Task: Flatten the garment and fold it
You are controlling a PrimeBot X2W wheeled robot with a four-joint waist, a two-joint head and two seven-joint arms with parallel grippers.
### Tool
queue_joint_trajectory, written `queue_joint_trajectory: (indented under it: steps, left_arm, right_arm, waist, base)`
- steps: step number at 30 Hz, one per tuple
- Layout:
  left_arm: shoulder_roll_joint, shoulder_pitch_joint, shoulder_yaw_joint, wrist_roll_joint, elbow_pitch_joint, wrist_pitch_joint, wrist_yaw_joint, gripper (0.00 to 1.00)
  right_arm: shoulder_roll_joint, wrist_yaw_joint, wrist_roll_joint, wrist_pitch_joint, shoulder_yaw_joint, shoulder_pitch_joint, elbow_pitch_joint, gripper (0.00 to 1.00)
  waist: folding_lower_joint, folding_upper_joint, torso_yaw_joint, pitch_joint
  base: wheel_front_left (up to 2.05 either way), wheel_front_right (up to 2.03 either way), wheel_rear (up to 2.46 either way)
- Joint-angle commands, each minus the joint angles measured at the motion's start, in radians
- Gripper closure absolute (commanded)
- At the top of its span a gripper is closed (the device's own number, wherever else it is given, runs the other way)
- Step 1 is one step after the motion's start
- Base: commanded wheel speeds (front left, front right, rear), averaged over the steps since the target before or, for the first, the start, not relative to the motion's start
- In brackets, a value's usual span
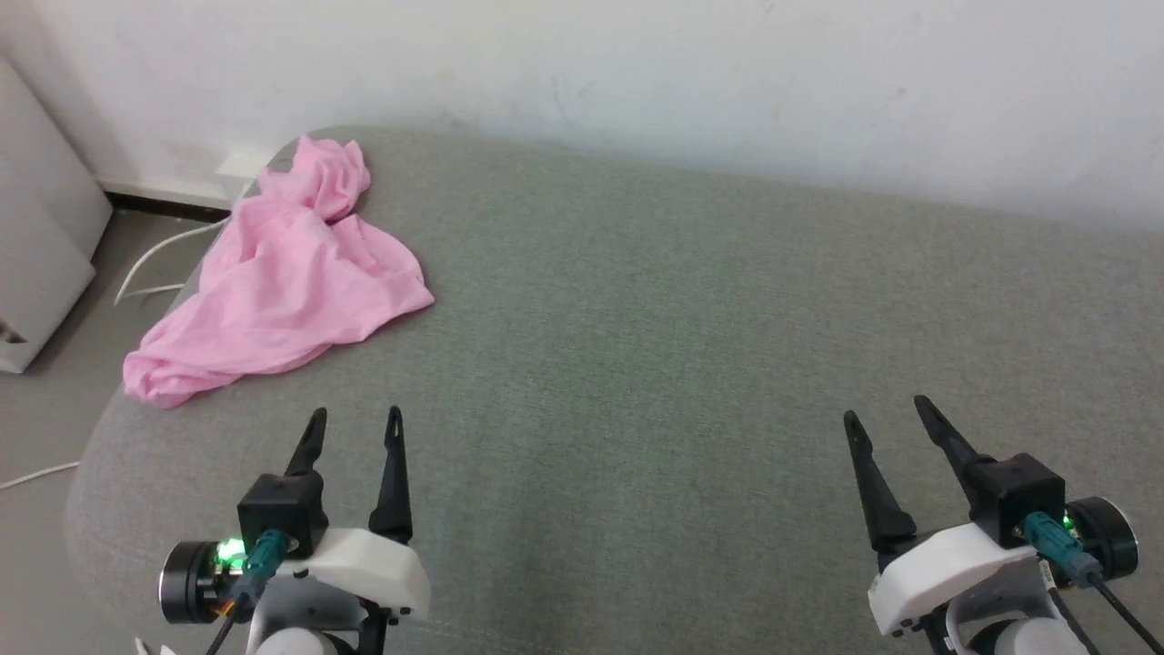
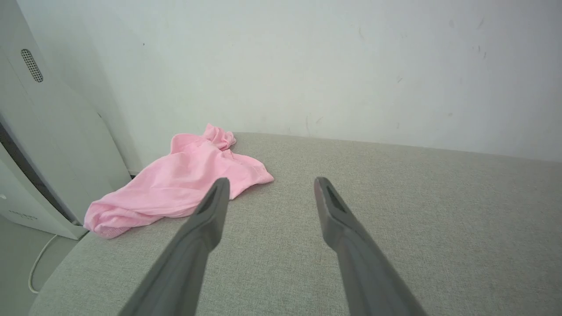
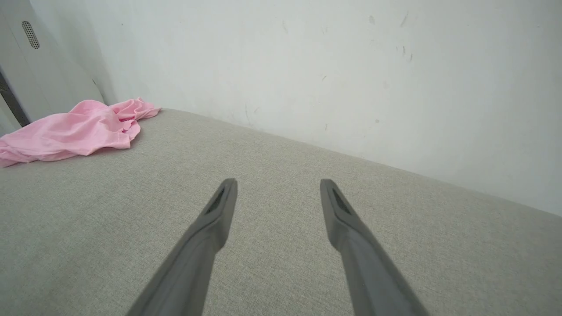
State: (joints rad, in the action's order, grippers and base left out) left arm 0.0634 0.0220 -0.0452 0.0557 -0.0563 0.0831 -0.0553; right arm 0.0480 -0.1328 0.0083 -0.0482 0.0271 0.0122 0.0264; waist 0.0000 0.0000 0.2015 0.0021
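left gripper (image 1: pixel 356 411) and right gripper (image 1: pixel 885 407) hover at the near edge of the grey cushion (image 1: pixel 637 318), fingers pointing forward, jaws spread wide and empty. the garment (image 1: pixel 282 282) lies crumpled at the far left corner, ahead of the left jaws without touching them and well apart from the right.

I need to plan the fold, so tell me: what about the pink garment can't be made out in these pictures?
- Head view: the garment is bunched; its own folds hide its outline and hems.
- Left wrist view: a finger of the left gripper covers part of its near edge.
- Right wrist view: the picture's left edge cuts off one end.
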Motion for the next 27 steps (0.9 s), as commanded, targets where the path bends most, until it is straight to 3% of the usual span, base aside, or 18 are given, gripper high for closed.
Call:
queue_joint_trajectory:
  steps: [1,27]
  left_arm:
    - [0.008,0.008,-0.003,0.009,-0.006,0.012,-0.011,0.00]
    - [0.029,0.001,-0.013,0.053,-0.030,0.064,-0.065,0.00]
  right_arm:
    - [0.001,0.001,0.007,-0.010,0.005,-0.015,0.006,0.00]
    - [0.001,0.001,0.028,-0.040,0.027,-0.022,0.028,0.00]
  waist:
    - [0.0000,0.0000,0.019,-0.001]
    - [0.0000,0.0000,0.131,-0.004]
  base:
    - [0.00,0.00,0.00]
    - [0.00,0.00,0.00]
